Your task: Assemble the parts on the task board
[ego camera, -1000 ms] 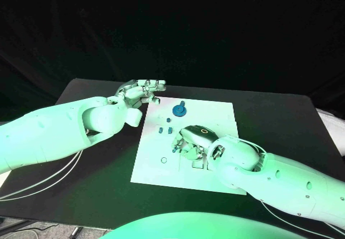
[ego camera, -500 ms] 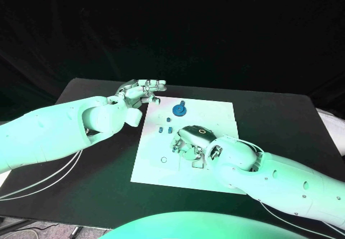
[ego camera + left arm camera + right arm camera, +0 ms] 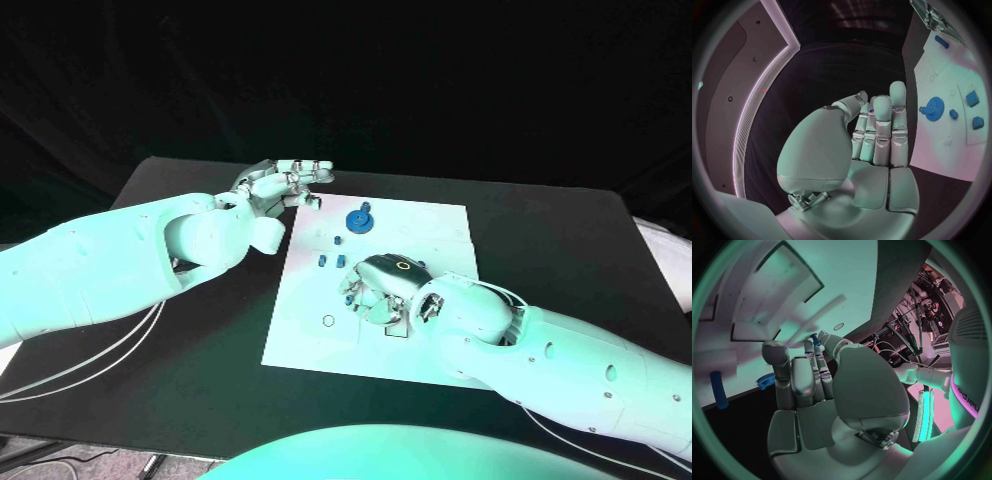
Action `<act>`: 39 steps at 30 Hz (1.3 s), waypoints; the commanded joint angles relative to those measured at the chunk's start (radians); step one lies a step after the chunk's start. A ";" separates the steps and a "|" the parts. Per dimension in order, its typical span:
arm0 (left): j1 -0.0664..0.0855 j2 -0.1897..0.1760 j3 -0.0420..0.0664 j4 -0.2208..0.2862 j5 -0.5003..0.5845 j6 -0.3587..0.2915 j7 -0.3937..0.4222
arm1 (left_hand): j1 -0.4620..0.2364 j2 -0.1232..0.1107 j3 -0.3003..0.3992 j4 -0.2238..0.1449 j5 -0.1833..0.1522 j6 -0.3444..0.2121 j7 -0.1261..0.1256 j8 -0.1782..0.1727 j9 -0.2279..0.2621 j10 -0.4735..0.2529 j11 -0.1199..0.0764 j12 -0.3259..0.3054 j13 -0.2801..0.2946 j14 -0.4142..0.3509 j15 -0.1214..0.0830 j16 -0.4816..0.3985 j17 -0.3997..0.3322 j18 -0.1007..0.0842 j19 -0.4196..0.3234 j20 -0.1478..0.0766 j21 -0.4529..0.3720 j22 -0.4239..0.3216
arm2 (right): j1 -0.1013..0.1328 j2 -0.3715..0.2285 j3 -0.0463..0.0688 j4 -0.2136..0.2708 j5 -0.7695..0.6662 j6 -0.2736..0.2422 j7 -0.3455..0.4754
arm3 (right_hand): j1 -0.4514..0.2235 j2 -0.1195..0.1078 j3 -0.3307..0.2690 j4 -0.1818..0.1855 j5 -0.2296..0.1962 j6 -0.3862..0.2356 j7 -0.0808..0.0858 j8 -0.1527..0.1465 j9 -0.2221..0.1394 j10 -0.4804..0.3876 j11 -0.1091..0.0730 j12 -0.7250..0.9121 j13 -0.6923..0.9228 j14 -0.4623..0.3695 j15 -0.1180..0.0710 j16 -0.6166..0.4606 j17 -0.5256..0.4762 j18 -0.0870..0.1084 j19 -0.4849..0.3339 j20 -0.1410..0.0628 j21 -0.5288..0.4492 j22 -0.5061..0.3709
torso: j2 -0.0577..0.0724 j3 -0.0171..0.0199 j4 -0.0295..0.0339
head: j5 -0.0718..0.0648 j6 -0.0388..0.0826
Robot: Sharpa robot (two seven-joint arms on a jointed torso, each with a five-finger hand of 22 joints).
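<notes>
Mid-assembly: blue gear (image 3: pixel 359 219) seated on task board (image 3: pixel 433 225), small parts still loose; right hand (image 3: pixel 387 290) opens around blue piece, left hand (image 3: pixel 284 181) curled empty.

A black table (image 3: pixel 188 370) stands before a dark backdrop (image 3: pixel 433 80).

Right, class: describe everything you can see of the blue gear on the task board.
The blue gear is a small round toothed wheel, plastic by its look, with a short blue stub sticking out at its far side. It lies flat near the far edge of the white task board. Neither hand touches it: the left hand hangs beyond the board's far left corner, the right hand works mid-board.
</notes>
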 commanded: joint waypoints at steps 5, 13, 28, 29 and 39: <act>0.000 0.002 0.001 -0.001 -0.004 0.016 0.007 | 0.006 0.003 0.001 -0.005 0.001 -0.005 0.000 -0.001 -0.001 -0.009 0.002 0.006 0.000 -0.008 0.002 -0.003 0.000 0.010 -0.009 0.000 -0.005 -0.001 | -0.008 -0.029 -0.002 0.024 0.019 -0.083 -0.005 | 0.002 0.007 -0.014 -0.005 0.022 0.001 0.005 0.003 0.003 -0.019 0.011 0.014 0.003 0.024 0.008 -0.005 -0.011 0.019 -0.005 0.001 -0.019 -0.029 | 0.000 0.0020 -0.0011 | -0.006 0.004; 0.000 -0.001 0.001 0.000 -0.004 0.016 0.006 | 0.006 0.003 0.001 -0.005 0.001 -0.005 0.000 -0.001 -0.001 -0.009 0.002 0.006 0.000 -0.008 0.002 -0.003 0.000 0.010 -0.009 0.000 -0.005 -0.001 | -0.005 -0.129 0.051 0.099 0.095 -0.115 0.021 | 0.012 0.009 -0.013 -0.018 0.025 0.010 -0.001 0.003 0.004 0.002 0.006 0.034 0.004 0.026 0.005 0.001 -0.010 0.019 0.003 -0.001 -0.023 -0.032 | -0.001 -0.0004 -0.0062 | -0.019 0.012; 0.000 -0.005 0.000 0.001 -0.004 0.016 0.007 | 0.006 0.005 0.001 -0.006 0.001 -0.006 0.001 -0.001 -0.001 -0.010 0.002 0.008 0.000 -0.008 0.002 -0.002 0.000 0.009 -0.009 0.000 -0.006 -0.001 | 0.044 -0.260 0.089 0.070 -0.050 0.049 -0.052 | 0.025 -0.016 -0.196 0.005 0.012 -0.024 -0.069 0.001 0.002 -0.054 -0.046 0.039 0.002 0.030 -0.057 -0.012 -0.033 0.025 0.001 -0.053 -0.096 -0.115 | -0.006 -0.0029 -0.0175 | -0.031 0.028; 0.000 -0.005 0.000 0.001 -0.004 0.017 0.006 | 0.006 0.005 0.001 -0.006 0.001 -0.006 0.001 -0.001 -0.001 -0.010 0.002 0.008 0.000 -0.008 0.002 -0.002 0.000 0.009 -0.009 0.000 -0.006 -0.001 | 0.044 -0.262 0.089 0.066 -0.052 0.051 -0.053 | 0.025 -0.016 -0.196 0.005 0.012 -0.024 -0.069 0.001 0.002 -0.053 -0.046 0.039 0.002 0.030 -0.057 -0.012 -0.033 0.025 0.001 -0.053 -0.096 -0.115 | -0.006 -0.0038 -0.0173 | -0.031 0.028; 0.000 -0.002 0.000 -0.001 -0.004 0.018 0.004 | 0.006 0.005 0.001 -0.006 0.001 -0.006 0.001 -0.001 -0.001 -0.010 0.002 0.008 0.000 -0.008 0.002 -0.002 0.000 0.009 -0.009 0.000 -0.006 -0.001 | 0.046 -0.244 0.089 0.042 -0.046 0.071 -0.046 | 0.040 0.013 -0.204 0.020 0.015 -0.006 -0.068 0.003 0.004 -0.036 -0.045 0.055 0.003 0.031 -0.053 -0.015 -0.039 0.025 0.009 -0.050 -0.104 -0.119 | -0.004 -0.0044 -0.0149 | -0.032 0.030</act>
